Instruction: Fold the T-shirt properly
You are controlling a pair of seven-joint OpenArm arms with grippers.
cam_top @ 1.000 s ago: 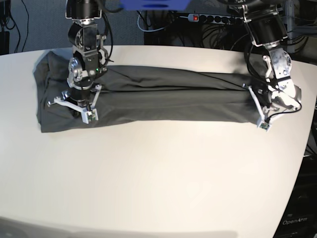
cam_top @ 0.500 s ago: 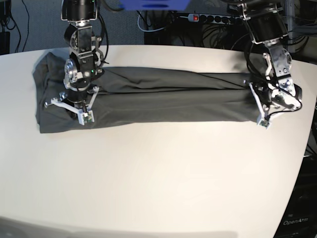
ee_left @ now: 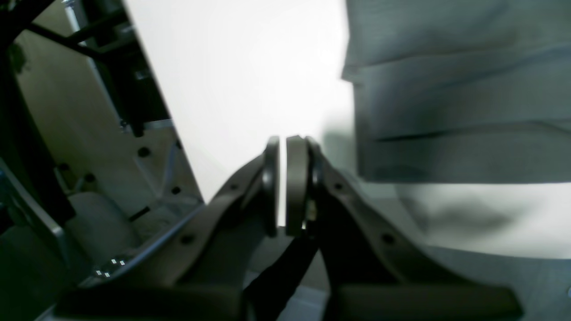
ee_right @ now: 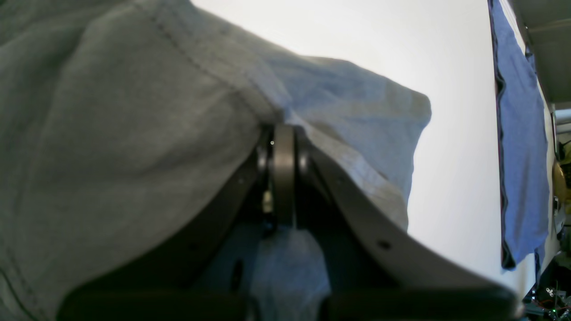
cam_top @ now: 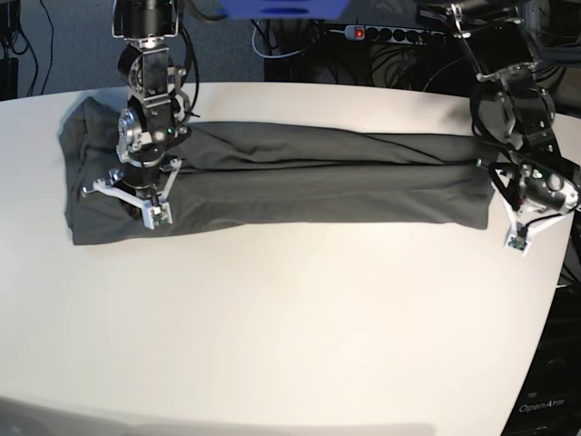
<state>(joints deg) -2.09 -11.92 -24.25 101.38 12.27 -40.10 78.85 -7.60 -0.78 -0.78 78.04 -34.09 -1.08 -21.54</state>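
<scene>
the t-shirt (cam_top: 272, 177) lies on the white table (cam_top: 290, 318) as a long dark strip near the far edge. the right gripper (ee_right: 283, 147) is pinched shut on a fold of cloth at the strip's end. the left gripper (ee_left: 285, 183) is closed with nothing in it, just beside the other end, over bare table (it is moving away from the cloth). to do this well, both ends should lift together, so the cloth folds flat. there are no boxes or bins here.

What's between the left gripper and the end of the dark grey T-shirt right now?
Only bare white tabletop: the left gripper sits apart from the dark charcoal-grey T-shirt, clearest in the left wrist view.
</scene>
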